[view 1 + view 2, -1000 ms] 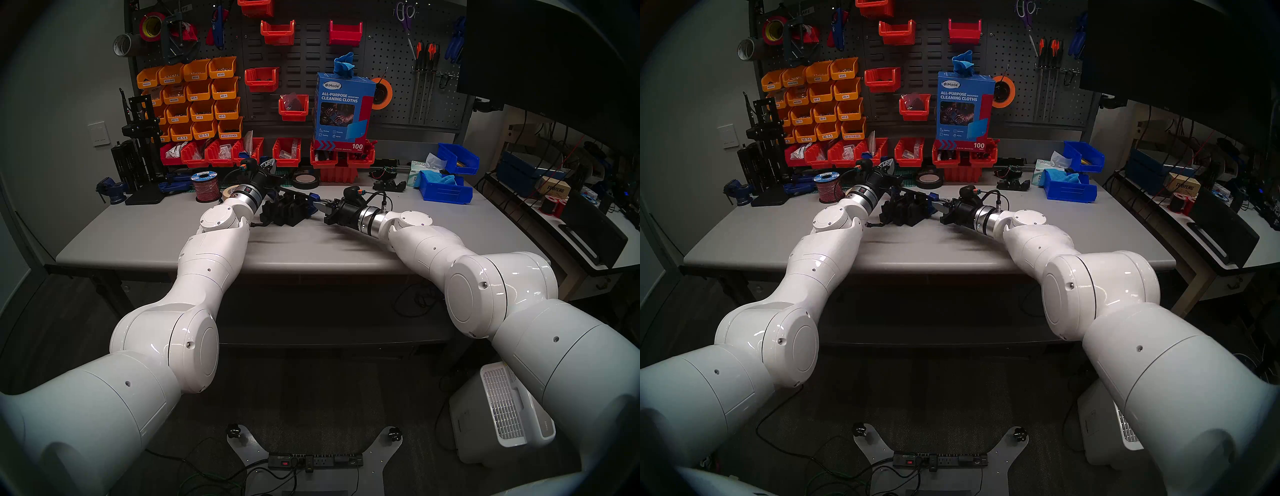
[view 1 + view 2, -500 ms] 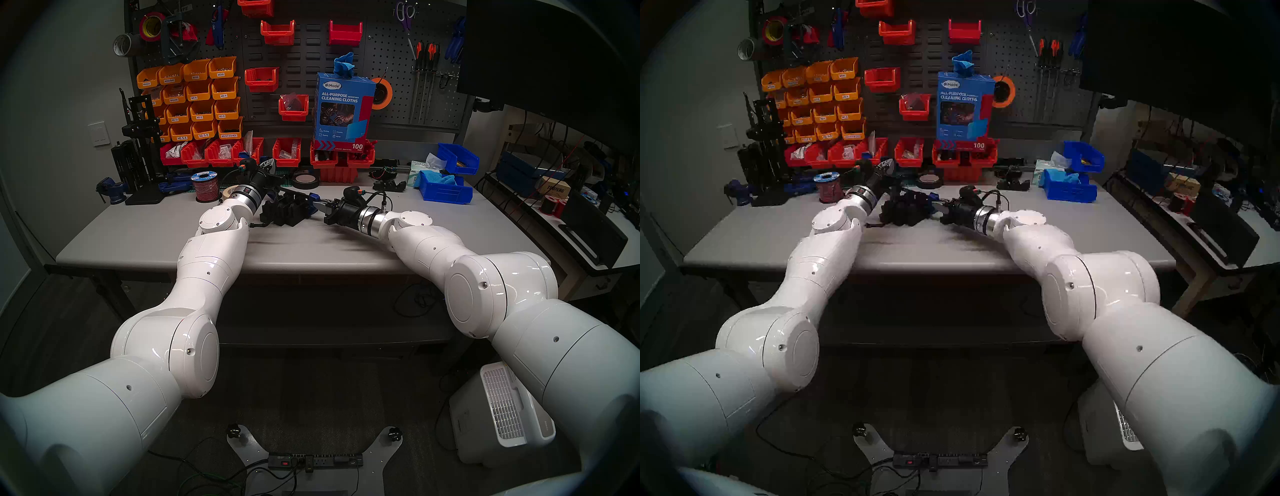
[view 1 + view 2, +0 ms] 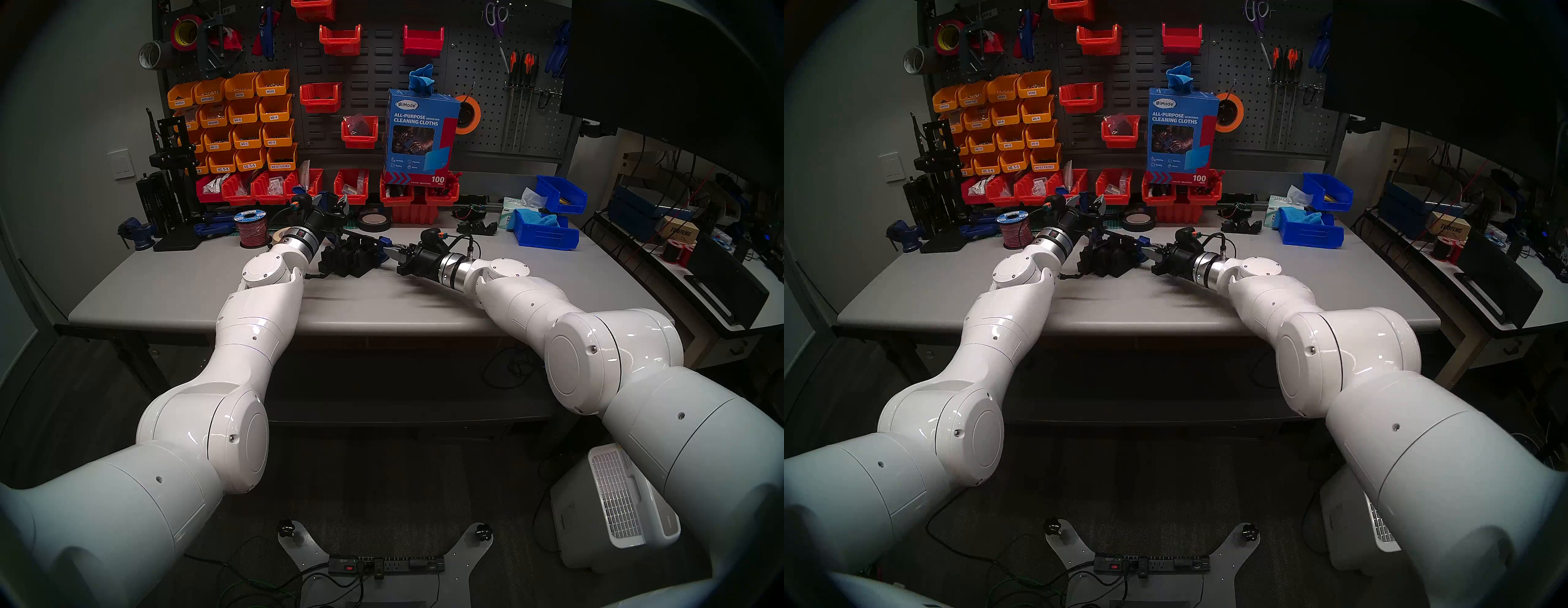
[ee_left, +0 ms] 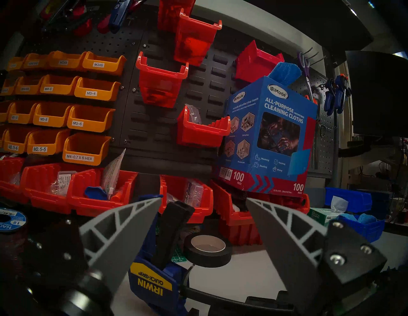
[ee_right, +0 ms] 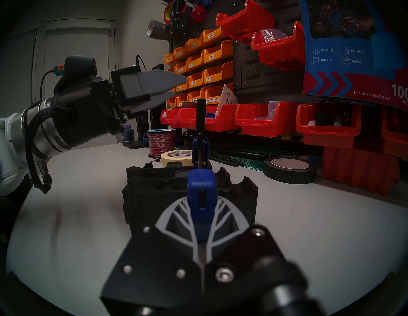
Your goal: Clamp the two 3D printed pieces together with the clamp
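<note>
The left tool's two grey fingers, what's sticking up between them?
The clamp's black trigger handle stands between the open left tool's fingers, shown in the left wrist view.

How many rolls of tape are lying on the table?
2. A black roll lies by the red bins; a cream one sits near the clamp. More may be hidden.

Both arms forward over the bench — left claw (image 4: 204, 222) spread wide, right claw (image 5: 202, 222) pinched shut.
</note>
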